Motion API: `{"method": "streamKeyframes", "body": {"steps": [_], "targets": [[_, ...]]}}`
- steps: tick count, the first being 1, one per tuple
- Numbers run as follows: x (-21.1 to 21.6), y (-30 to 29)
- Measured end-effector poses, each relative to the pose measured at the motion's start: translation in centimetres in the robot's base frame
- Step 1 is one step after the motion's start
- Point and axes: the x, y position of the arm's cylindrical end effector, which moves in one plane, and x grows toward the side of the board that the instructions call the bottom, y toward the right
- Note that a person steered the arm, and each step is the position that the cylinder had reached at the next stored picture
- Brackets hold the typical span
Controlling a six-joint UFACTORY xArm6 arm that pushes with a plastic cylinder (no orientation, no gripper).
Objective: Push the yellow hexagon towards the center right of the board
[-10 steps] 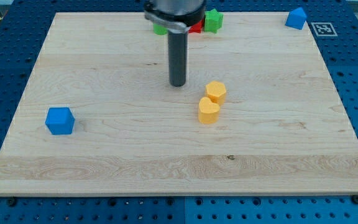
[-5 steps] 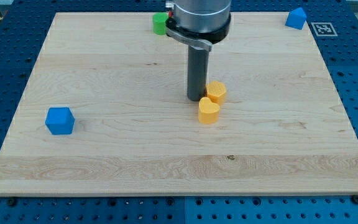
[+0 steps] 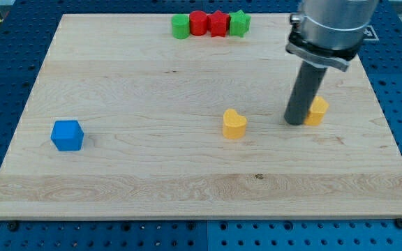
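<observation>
My tip (image 3: pixel 296 121) touches the yellow hexagon (image 3: pixel 318 110); bare board (image 3: pixel 368 139) rightward.

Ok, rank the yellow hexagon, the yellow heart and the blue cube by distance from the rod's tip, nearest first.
From my tip:
1. Yellow hexagon, touching it on the view's right.
2. Yellow heart, apart from it to the view's left, mid-board.
3. Blue cube, far off by the board's left edge.
</observation>
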Motion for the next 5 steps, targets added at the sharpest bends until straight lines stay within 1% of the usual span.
{"method": "streamKeyframes", "body": {"steps": [3,4,5], "targets": [[0.1,8.9],[0.1,10.9],[-0.2,11.5]]}}
